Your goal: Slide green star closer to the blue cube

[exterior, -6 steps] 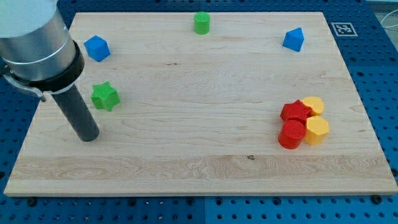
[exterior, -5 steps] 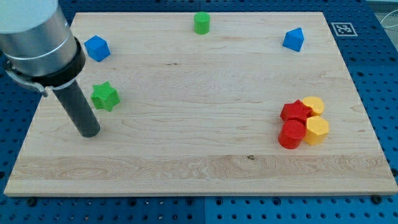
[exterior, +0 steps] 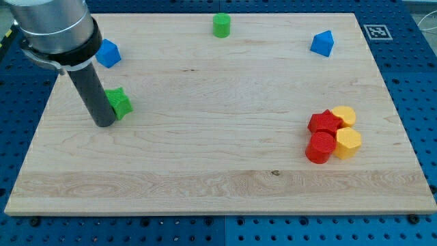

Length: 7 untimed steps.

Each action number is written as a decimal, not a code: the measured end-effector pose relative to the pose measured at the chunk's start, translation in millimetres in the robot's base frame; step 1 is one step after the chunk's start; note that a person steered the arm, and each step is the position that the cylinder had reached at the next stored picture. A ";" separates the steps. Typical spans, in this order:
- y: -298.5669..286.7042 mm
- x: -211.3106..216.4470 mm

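The green star [exterior: 121, 102] lies on the wooden board [exterior: 218, 178] at the view's left. My rod covers its left part. My tip [exterior: 104, 124] rests on the board right at the star's lower left edge, touching or nearly touching it. The blue cube [exterior: 107, 52] sits above the star, near the board's top left corner, partly behind my arm's grey body.
A green cylinder [exterior: 221, 25] stands at the top middle. A second blue block [exterior: 322, 44] sits at the top right. Two red blocks [exterior: 321, 134] and two yellow blocks [exterior: 347, 131] cluster at the right.
My tip has moved up and slightly right, from below-left of the green star to its lower left edge. The star has barely moved, if at all.
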<state>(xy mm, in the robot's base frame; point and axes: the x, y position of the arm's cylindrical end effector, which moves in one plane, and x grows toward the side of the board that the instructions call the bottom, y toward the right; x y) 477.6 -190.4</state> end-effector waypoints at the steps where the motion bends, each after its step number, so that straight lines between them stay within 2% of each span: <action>1: 0.0 -10.1; 4: 0.0 -35.4; 6: 7.1 -25.9; 7: 13.8 -7.1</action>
<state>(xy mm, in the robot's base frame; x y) 470.5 -176.6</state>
